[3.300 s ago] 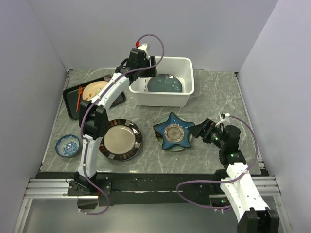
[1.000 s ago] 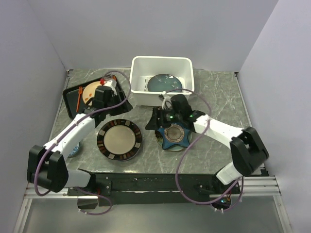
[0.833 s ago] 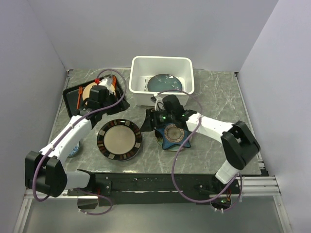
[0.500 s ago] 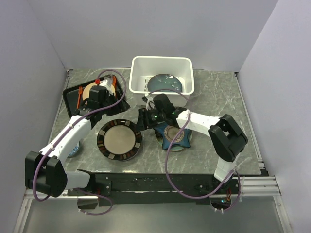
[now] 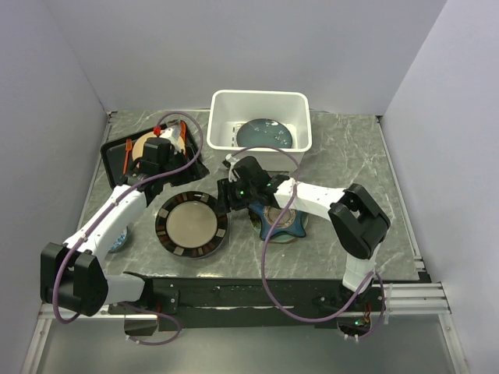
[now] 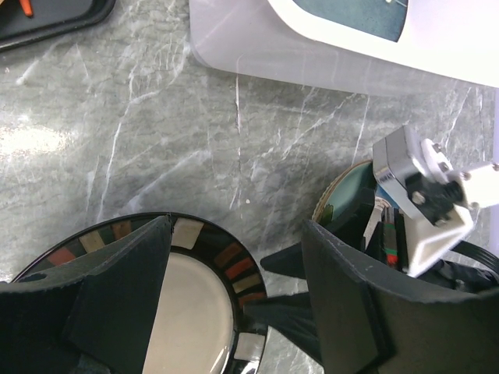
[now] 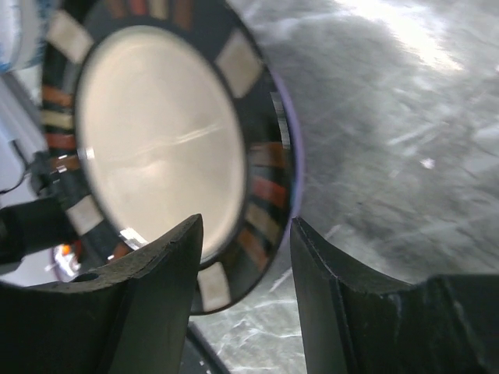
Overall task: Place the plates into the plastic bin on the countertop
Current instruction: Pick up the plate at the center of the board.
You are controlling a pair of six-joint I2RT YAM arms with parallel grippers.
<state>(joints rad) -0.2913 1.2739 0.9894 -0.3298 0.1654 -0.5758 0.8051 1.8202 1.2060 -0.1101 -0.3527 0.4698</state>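
The dark-rimmed beige plate [image 5: 191,225] lies flat on the grey marble countertop [image 5: 343,156]. My right gripper [image 5: 227,195] is open at its right rim. In the right wrist view [image 7: 245,261] one finger is over the plate's [image 7: 156,132] beige centre and the other is outside the rim. My left gripper [image 5: 158,173] is open and empty, held above the plate's far-left side [image 6: 234,288]. The navy star-shaped plate [image 5: 279,220] lies under my right arm. The glossy teal plate [image 5: 263,132] lies in the white plastic bin [image 5: 261,95].
A flat black tray [image 5: 117,175] with a beige plate [image 5: 144,144] and an orange utensil [image 5: 127,156] sits at the back left. A small blue bowl [image 5: 118,238] is at the left, partly behind my left arm. Grey walls close in three sides.
My left gripper has left the bin and drawn back over the tray side. My right arm has swung left across the star plate to the dark-rimmed plate's rim.
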